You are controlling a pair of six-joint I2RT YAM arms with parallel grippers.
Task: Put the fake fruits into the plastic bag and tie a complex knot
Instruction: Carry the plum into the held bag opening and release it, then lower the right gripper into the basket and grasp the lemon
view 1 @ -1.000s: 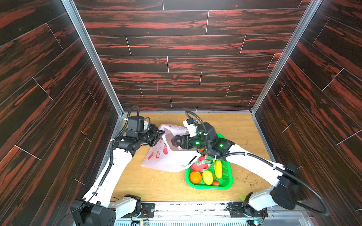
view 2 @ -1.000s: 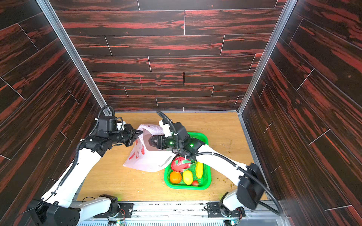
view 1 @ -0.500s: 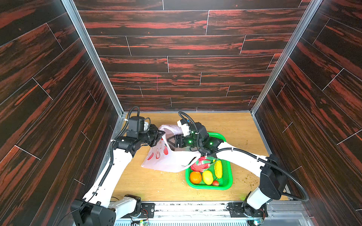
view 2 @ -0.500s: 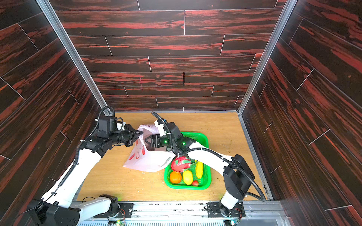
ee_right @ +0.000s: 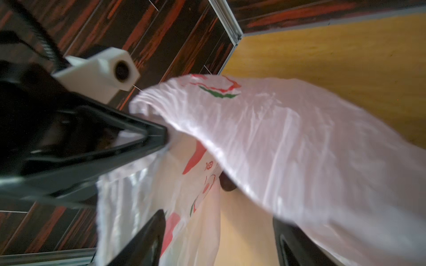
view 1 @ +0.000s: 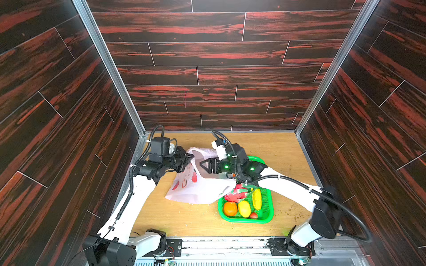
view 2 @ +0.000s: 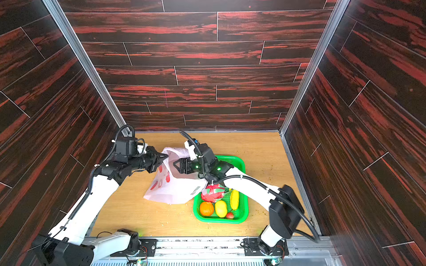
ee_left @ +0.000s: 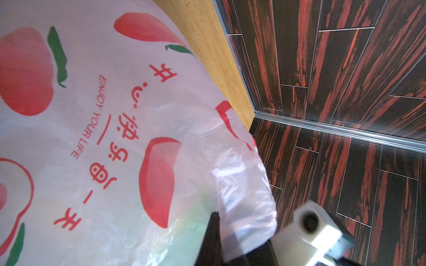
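Centre-left of the wooden table [view 1: 184, 221]: plastic bag [view 1: 202, 186], thin, whitish-pink, with red fruit prints and red lettering. Its lower end lies on the table, and its right edge overlaps the left side of the green basket [view 1: 246, 221]. Its mouth is lifted off the table and opens toward the right.

Left gripper [view 1: 191, 158]: jaws together, clamped on the bag's upper rim at the left of the mouth. The pinch shows plainly in the right wrist view [ee_right: 164, 135].

Right gripper [view 1: 202, 164]: fingers [ee_right: 147, 237] well apart, pointing left into the bag's mouth. The bag's upper sheet lies over one finger, and nothing is gripped between them. A small dark round shape [ee_right: 227, 184] sits deeper inside the bag; it cannot be identified.

Green basket: mesh, on the table just right of the bag, toward the near side. It holds loose fake fruits:
- dragon fruit [view 1: 237, 193], pink-red with green tips, far left, touching the bag
- orange [view 1: 230, 208], near left
- lemon [view 1: 244, 208], just right of the orange
- long yellow fruit [view 1: 257, 198], right of the dragon fruit
- strawberry [view 1: 253, 215], at the near rim beside the lemon
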